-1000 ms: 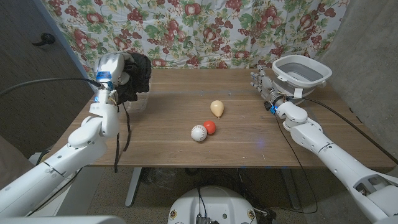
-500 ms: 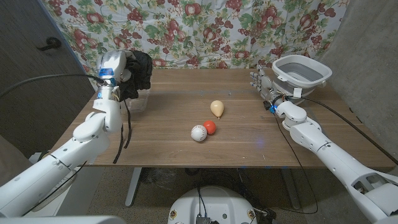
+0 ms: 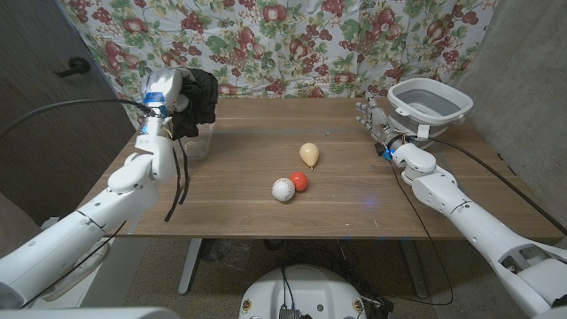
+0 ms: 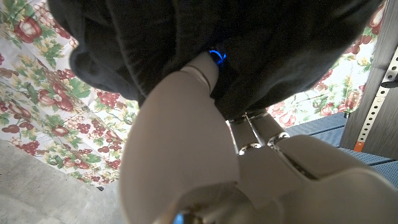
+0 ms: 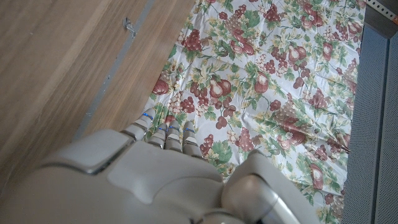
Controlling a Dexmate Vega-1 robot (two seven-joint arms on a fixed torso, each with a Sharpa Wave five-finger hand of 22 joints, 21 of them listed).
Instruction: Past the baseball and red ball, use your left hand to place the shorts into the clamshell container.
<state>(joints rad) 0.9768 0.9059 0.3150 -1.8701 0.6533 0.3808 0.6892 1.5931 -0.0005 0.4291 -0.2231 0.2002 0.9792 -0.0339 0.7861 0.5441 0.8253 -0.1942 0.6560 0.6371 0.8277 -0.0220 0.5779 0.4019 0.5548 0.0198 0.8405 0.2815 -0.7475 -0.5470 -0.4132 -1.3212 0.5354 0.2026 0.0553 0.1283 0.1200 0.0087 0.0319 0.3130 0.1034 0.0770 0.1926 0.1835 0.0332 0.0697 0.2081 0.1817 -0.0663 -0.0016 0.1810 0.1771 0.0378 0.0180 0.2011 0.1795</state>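
The left hand held the bunched black shorts, soft, light and floppy, fingers clamped apparently mid-cloth, above the clear container.

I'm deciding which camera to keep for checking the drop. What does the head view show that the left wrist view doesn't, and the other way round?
Head view alone: the clear clamshell container on the table under the raised left hand, the baseball, the red ball, a cream pear-shaped object, a grey basin and the right hand beside it.
Left wrist view alone: a close look at dark fabric bunched over the left hand's fingers, with a small blue light there.
Both: the black shorts held by the left hand, and the floral backdrop.
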